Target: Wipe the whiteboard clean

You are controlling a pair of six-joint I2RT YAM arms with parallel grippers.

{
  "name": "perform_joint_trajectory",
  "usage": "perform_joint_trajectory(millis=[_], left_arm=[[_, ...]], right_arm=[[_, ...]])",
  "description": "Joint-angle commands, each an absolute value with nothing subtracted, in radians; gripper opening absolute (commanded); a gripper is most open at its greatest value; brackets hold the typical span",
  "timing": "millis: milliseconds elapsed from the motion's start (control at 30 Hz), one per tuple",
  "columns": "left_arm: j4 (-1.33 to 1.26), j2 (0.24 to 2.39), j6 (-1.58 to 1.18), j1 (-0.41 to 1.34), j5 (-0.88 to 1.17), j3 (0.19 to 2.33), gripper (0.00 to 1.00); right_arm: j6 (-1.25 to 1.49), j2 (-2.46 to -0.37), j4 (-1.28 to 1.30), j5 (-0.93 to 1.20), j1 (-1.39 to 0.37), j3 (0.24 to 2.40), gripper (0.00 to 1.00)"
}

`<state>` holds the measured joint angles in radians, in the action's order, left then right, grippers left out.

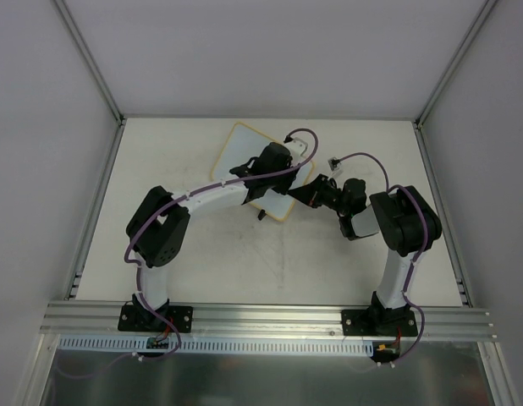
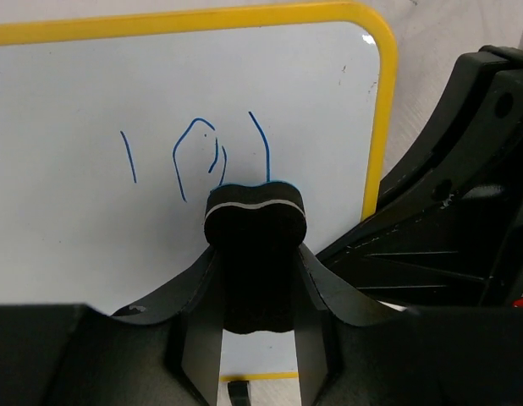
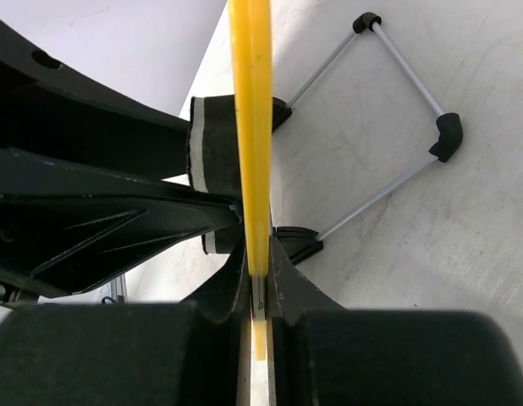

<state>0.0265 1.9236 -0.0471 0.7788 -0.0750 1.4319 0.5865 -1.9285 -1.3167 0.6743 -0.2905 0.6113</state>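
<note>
The whiteboard (image 1: pixel 243 149) is white with a yellow rim and lies at the back middle of the table. Blue handwritten marks (image 2: pixel 196 152) show on it in the left wrist view, just above the eraser. My left gripper (image 1: pixel 270 162) is shut on the black eraser block (image 2: pixel 255 222), whose face is against the board (image 2: pixel 75 127). My right gripper (image 1: pixel 305 193) is shut on the board's right edge. In the right wrist view its fingers (image 3: pixel 260 272) pinch the yellow rim (image 3: pixel 251 118), with the eraser (image 3: pixel 212 152) just left of it.
A thin wire stand with black corner pieces (image 3: pixel 407 69) is behind the board, hidden from above. A black clip foot (image 2: pixel 236 393) pokes out at the board's near edge. Grey walls enclose the table.
</note>
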Motion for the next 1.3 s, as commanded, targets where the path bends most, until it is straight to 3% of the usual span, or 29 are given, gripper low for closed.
perform_joint_trajectory(millis=[0, 233, 800, 1000, 1267], left_arm=[[0.051, 1.956, 0.023, 0.844, -0.032, 1.428, 0.0], [0.078, 1.973, 0.012, 0.827, -0.186, 1.46, 0.0], [0.153, 1.983, -0.106, 0.542, -0.107, 1.514, 0.0], [0.153, 1.988, -0.117, 0.54, -0.078, 1.532, 0.0], [0.155, 1.985, -0.048, 0.662, -0.12, 1.551, 0.0]], right_arm=[[0.586, -1.913, -1.532, 0.686, -0.305, 0.627, 0.0], [0.586, -1.913, -1.534, 0.687, -0.307, 0.624, 0.0], [0.584, -1.91, -1.532, 0.687, -0.307, 0.624, 0.0], [0.584, -1.91, -1.532, 0.689, -0.307, 0.624, 0.0], [0.586, -1.913, -1.532, 0.69, -0.307, 0.627, 0.0]])
